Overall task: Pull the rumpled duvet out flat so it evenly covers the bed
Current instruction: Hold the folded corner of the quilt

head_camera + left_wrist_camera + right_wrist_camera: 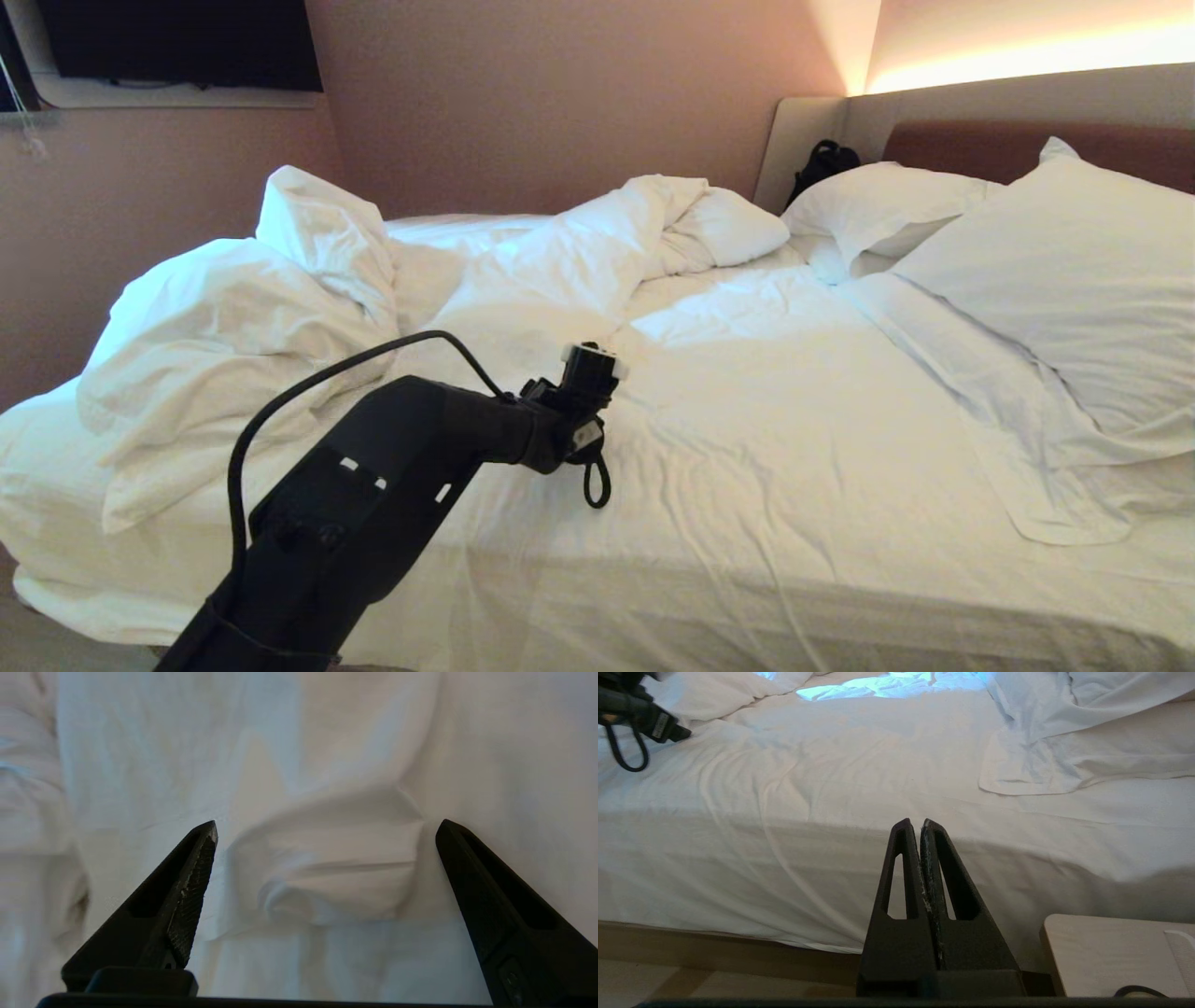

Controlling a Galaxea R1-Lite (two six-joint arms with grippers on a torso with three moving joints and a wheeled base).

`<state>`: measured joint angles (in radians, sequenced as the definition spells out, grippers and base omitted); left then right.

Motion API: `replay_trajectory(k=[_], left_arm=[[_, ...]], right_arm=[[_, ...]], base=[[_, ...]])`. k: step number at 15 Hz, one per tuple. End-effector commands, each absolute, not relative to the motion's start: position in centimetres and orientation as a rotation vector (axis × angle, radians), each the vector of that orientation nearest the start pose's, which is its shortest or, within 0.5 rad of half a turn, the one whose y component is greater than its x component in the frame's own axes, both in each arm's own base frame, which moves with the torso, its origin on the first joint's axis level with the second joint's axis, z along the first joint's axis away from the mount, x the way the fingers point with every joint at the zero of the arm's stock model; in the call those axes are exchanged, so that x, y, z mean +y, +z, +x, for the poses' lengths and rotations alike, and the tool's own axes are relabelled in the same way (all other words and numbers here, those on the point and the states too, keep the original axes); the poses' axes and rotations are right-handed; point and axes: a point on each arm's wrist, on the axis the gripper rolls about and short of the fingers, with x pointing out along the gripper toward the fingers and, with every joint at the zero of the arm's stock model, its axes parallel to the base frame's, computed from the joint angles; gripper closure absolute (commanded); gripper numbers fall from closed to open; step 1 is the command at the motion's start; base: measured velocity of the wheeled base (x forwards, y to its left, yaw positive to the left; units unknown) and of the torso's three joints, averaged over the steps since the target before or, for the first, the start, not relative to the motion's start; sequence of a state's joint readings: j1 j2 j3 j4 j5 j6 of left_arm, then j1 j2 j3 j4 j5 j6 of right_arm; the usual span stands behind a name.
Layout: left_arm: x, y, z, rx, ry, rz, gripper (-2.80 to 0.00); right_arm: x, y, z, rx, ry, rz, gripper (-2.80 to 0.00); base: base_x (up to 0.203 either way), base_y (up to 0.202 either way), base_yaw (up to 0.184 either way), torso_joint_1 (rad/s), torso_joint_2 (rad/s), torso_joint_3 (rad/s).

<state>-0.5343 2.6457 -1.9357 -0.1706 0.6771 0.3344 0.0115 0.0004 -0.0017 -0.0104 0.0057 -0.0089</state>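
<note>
White cotton everywhere: the bed stretches wide, and the duvet sits heaped in one rumpled mound over its left half, a ridge trailing toward the headboard, the sheet bare across the middle and near side. One bed, one duvet, two pillows stacked at the right against the headboard. Left arm reaches out over the mattress beside the heap, and the left gripper hangs with jaws spread wide, nothing between them, a small puckered fold of cloth right below the tips. Whether that fold is duvet or sheet I can't say. To do this step well, I'd judge it should drop onto a thick duvet edge, pinch deep so the cover doesn't slip, then drag low and steady toward the pillows and the near side. Right gripper hangs parked beside the bed's near edge, its two fingers pressed together on nothing
</note>
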Motion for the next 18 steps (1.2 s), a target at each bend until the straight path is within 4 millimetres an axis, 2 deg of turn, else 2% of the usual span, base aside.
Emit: replay_trajectory(k=[1, 13, 14, 18], left_arm=[[-25.6, 3.4, 46.3, 0.470, 0.078, 0.651, -2.80], [-24.3, 2.6, 47.6, 0.438, 0.149, 0.656, -2.80], [-24.2, 2.6, 47.7, 0.437, 0.153, 0.652, 0.00], [-24.2, 2.9, 47.7, 0.431, 0.158, 0.628, 0.00]], right_arm=[[0.0, 7.7, -2.3, -0.012, 0.018, -0.009, 0.00], [0.0, 7.7, -2.3, -0.012, 0.018, -0.009, 0.00], [0.0, 7.7, -2.3, -0.012, 0.018, -0.009, 0.00], [0.0, 7.7, -2.3, -0.012, 0.018, -0.009, 0.00]], base=[[0.000, 0.000, 0.000, 0.000, 0.00, 0.000], [0.000, 0.000, 0.000, 0.000, 0.00, 0.000], [0.000, 0.000, 0.000, 0.000, 0.00, 0.000], [0.000, 0.000, 0.000, 0.000, 0.00, 0.000]])
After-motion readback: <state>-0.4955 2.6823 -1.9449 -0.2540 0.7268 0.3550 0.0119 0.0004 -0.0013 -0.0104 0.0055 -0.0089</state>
